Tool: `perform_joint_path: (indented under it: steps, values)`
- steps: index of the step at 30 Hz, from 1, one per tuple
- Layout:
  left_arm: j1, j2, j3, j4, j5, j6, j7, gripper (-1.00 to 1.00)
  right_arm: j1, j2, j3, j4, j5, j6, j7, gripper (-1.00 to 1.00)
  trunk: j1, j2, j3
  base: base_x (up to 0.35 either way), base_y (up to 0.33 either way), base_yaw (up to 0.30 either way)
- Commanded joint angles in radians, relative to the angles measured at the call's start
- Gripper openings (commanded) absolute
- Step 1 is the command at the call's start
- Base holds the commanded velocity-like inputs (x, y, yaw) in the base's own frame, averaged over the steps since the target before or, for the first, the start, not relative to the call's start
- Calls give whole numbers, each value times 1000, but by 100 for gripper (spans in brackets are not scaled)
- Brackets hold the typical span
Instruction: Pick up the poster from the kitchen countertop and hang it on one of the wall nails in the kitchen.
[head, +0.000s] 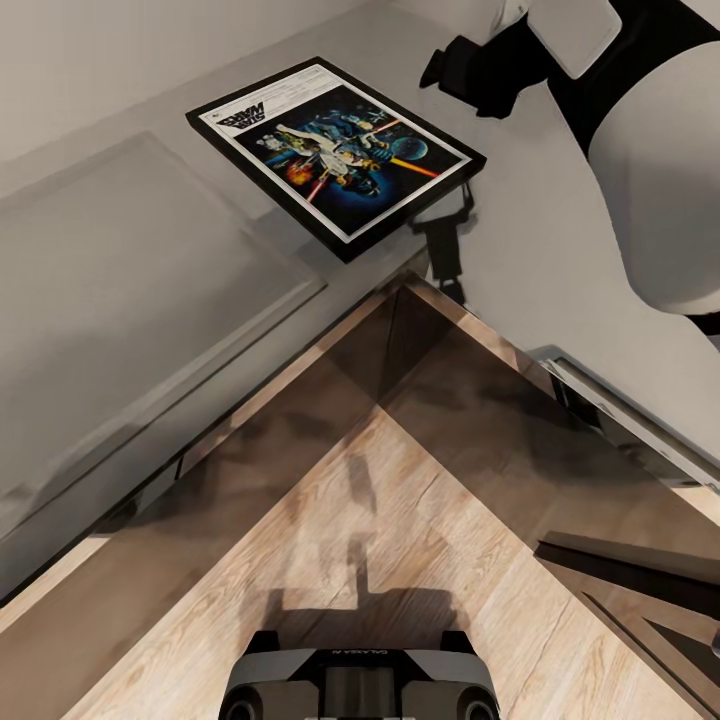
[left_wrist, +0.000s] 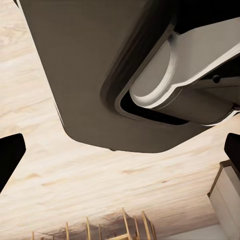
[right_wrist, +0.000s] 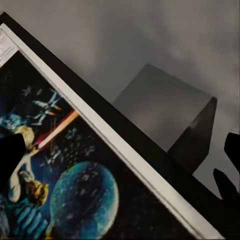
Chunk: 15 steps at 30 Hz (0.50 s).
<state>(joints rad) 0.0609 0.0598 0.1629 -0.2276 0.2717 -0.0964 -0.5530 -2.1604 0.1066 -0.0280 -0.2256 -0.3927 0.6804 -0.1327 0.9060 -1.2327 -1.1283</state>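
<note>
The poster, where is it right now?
In the head view the poster sits upper centre, over the countertop corner, with the right claw just off its far-right edge.

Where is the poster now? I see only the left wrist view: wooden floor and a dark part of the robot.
Observer: In the head view the poster is over the grey countertop, near its corner.
Operator: Is the picture side up?
Observer: Yes, face up; its white title strip is at the end toward the wall.
Operator: Is an arm near it?
Observer: The right arm reaches over the countertop; the right wrist view has the poster's framed edge close up. A grip I cannot confirm.
</note>
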Motion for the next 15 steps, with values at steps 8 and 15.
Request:
perform_joint_path:
  steps: [8,15]
  values:
    - [0,0,1,-1,3,0,-4,100,-2,3,-7,-9,-11,37,-5,100,0,0,0,0,0,0]
    - [0,0,1,-1,3,0,-4,100,-2,5,-56,-9,-28,43,-2,100,0,0,6,0,0,0]
